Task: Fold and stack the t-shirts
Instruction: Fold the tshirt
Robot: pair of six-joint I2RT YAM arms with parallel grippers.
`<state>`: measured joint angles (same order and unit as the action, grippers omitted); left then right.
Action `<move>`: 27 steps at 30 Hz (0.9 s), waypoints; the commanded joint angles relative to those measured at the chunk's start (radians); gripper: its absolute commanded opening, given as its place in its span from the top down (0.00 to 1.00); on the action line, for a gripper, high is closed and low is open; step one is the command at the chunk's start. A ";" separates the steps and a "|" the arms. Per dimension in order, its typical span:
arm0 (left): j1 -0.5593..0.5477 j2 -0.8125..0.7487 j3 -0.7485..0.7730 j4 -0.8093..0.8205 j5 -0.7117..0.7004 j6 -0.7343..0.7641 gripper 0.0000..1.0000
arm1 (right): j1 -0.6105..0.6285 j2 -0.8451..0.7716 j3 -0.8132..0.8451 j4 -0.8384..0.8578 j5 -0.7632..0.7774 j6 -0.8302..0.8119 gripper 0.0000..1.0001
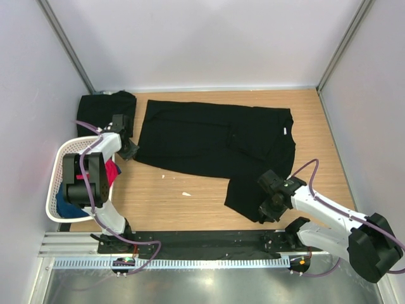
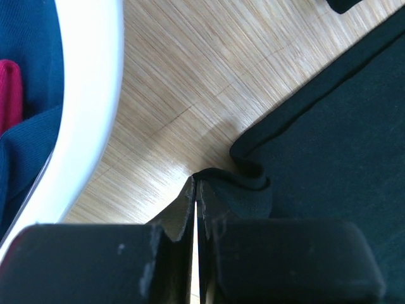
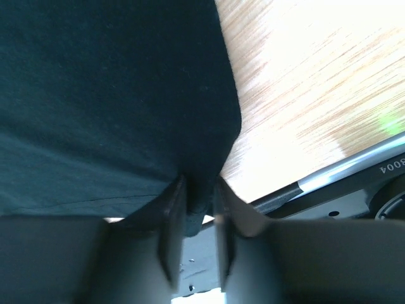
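Securing corners for a fold: both arms are on one shirt.

Top view: black t-shirt (image 1: 209, 136) is spread mid table (image 1: 164, 196). Its right side looks doubled over, w/ a flap reaching toward the near edge. Left gripper (image 1: 130, 151) sits at the shirt's near-left corner, right gripper (image 1: 269, 204) on the near-right flap. Folded black pile (image 1: 101, 111) in the far-left corner is prob a done t-shirt, so that's the stack spot. White mesh basket (image 1: 54, 183) at the left edge holds other garments, not in play.

Left wrist: left gripper (image 2: 197, 190) has its jaws pressed together w/ a small tuck of hem pinched between them. The rest of the black t-shirt (image 2: 329, 158) lies flat on the wood to the right. Basket rim (image 2: 88, 95) is just beside, w/ the blue garment (image 2: 25, 57) and red-pink garment (image 2: 9, 88) inside.

Right wrist: right gripper (image 3: 196, 196) has its jaws narrow w/ the shirt edge bunched between them. It reads as pinched, but the bite looks shallow. Black t-shirt (image 3: 114, 95) fills the left of the view, w/ bare wood and the metal rail (image 3: 342, 171) to the right.

Judgement: grasp step is about done. Next move calls for a synced lift on both arms, even tension, and carrying the near edge over the body. The right grip is the likelier one to slip.
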<state>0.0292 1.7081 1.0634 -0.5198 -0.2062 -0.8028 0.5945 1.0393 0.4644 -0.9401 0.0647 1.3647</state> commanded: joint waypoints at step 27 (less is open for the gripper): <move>-0.020 -0.265 0.032 -0.178 -0.022 -0.030 1.00 | -0.229 0.068 0.511 -0.148 0.178 -0.222 0.99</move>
<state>0.0181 1.5032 1.0637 -0.6422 -0.1825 -0.8146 0.4465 1.1007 0.9112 -1.0630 0.2104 1.2312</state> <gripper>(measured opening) 0.005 0.050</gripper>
